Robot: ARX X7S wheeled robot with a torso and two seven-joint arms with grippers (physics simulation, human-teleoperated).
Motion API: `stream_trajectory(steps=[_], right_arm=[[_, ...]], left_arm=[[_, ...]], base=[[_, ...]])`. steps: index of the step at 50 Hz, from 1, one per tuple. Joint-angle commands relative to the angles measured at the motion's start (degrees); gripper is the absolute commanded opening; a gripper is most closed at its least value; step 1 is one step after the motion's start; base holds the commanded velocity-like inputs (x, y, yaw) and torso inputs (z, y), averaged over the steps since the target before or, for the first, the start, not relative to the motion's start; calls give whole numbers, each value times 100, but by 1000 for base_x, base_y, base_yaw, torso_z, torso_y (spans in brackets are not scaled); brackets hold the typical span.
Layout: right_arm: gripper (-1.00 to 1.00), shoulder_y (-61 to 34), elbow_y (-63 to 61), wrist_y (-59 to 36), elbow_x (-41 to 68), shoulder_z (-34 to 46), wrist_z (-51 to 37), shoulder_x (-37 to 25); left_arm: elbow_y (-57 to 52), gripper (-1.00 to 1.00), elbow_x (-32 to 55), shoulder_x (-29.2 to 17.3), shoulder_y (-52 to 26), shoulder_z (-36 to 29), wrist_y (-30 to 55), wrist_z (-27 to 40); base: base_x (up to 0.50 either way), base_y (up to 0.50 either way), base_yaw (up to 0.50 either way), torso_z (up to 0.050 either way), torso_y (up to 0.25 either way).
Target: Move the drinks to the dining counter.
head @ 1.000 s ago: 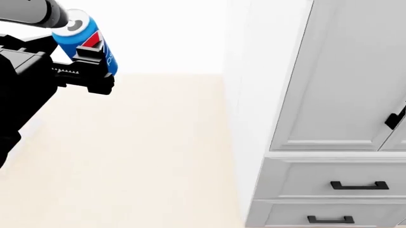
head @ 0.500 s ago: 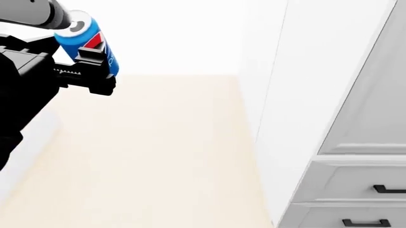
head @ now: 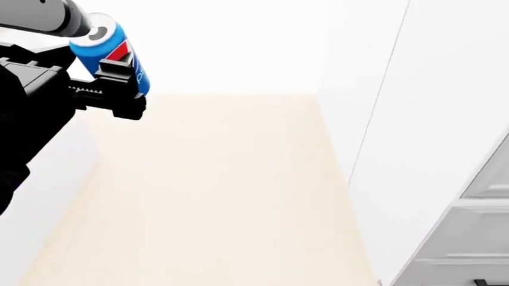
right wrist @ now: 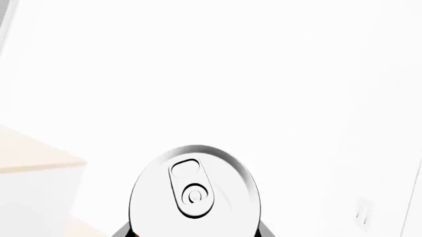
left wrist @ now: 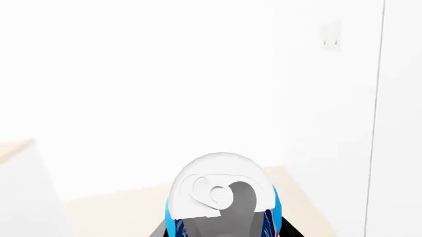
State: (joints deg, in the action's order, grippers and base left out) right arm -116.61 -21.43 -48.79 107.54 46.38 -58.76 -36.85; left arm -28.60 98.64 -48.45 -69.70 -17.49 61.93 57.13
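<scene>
My left gripper [head: 111,71] is shut on the blue Pepsi can [head: 119,50], held up at the far left of the head view and tilted. In the left wrist view the same can [left wrist: 221,197] shows its silver top, with the dark jaws of the left gripper [left wrist: 223,233] on both sides. My right gripper [right wrist: 194,232] is shut on a second can [right wrist: 194,190], seen top-on, with a sliver of orange at its lower edge. The right gripper is outside the head view. No dining counter is identifiable in any view.
A tall white cabinet panel [head: 430,119] fills the right side, with a grey drawer front [head: 477,238] low at the corner. Pale beige floor [head: 223,190] runs ahead to a white wall. A white block [head: 40,202] stands at the left.
The cabinet and its drawers have slid off to the right of the head view and more floor shows. The left gripper holds the Pepsi can in the same pose.
</scene>
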Motion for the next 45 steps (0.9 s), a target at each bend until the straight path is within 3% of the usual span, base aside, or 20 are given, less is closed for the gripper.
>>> stream_trajectory(steps=[1,45], right_arm=[[-100,-40,32,-91,-133,-33,48,22],[-100,1,-7,-120,-145,-50,44,15]], left_arm=[[30,-100,17,3,-72,-24,-42,39],[-4,-100,-11,-39,-44,-121,-122,6]], base=[[45,500,0,0,0],[46,500,0,0,1]])
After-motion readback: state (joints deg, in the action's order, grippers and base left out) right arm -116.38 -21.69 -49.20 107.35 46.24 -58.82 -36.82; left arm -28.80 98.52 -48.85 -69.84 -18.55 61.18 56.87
